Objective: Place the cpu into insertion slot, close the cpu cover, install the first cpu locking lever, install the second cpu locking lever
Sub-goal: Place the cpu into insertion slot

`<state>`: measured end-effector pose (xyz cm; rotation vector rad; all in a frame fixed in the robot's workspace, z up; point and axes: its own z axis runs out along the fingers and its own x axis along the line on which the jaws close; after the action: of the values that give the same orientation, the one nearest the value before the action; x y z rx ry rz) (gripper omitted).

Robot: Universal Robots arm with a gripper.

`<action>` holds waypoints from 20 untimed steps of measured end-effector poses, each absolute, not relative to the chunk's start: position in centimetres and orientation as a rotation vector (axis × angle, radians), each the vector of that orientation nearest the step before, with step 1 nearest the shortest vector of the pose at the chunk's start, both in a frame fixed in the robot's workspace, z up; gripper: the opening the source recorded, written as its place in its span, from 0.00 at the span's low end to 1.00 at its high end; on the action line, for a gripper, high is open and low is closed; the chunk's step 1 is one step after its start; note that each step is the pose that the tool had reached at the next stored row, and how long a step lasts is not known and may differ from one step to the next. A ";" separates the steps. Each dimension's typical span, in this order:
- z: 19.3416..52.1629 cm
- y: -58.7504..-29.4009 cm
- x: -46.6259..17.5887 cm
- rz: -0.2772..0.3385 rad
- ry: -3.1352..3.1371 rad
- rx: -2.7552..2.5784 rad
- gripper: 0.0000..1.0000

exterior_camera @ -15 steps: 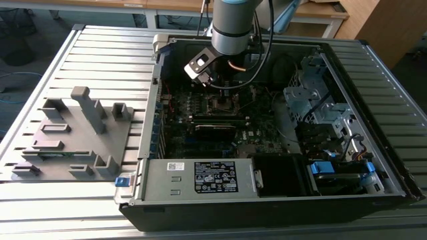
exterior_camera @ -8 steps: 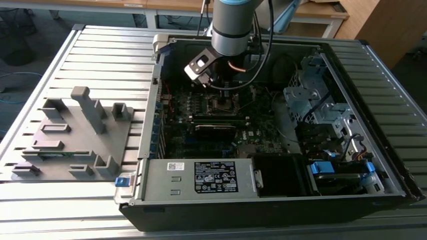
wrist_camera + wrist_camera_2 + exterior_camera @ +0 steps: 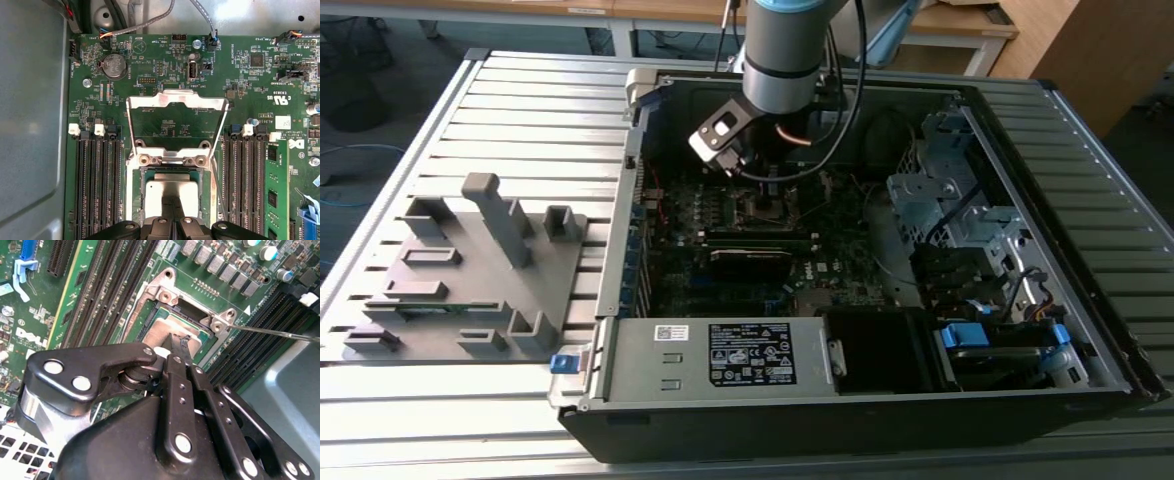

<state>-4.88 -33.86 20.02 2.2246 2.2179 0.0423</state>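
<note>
While cpu cover (image 3: 175, 101) stands flipped up, dull silver cpu (image 3: 162, 192) sits in insertion slot (image 3: 186, 306), gripper (image 3: 178, 342) closed.

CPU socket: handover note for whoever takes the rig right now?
Gripper: shut, tips at the top of the cpu; cannot tell if they touch it.
The cpu lies flat in the insertion slot.
The cpu cover is open, hinged up away from the slot.
Done: cpu looks seated.
Left: cover not closed; neither locking lever installed. One lever sticks out free beside the slot.
</note>
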 end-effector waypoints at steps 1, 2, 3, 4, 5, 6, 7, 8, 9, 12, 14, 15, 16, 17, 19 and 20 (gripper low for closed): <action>20.0 -33.9 -4.9 0.042 2.218 2.224 0.10; 19.9 -33.9 -4.9 0.040 2.218 2.224 0.10; 19.9 -33.9 -4.9 0.040 2.218 2.224 0.10; 19.9 -33.9 -4.9 0.040 2.218 2.224 0.10; 19.9 -33.9 -4.9 0.041 2.218 2.224 0.10; 19.9 -33.9 -4.9 0.041 2.218 2.224 0.10; 19.9 -33.9 -4.9 0.041 2.218 2.224 0.10; 19.9 -33.9 -4.9 0.041 2.218 2.224 0.10; 19.8 -33.9 -4.9 0.041 2.218 2.224 0.10; 19.8 -33.9 -4.9 0.040 2.218 2.224 0.10; 19.8 -33.9 -4.9 0.041 2.218 2.224 0.10; 19.8 -33.9 -4.9 0.041 2.218 2.224 0.10; 19.8 -33.9 -4.9 0.041 2.218 2.224 0.10; 19.8 -33.9 -4.9 0.041 2.218 2.224 0.10; 19.8 -33.9 -4.9 0.042 2.218 2.224 0.10; 19.8 -33.9 -4.9 0.043 2.218 2.225 0.10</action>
<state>-4.88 -33.86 19.84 2.2246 2.2178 0.0428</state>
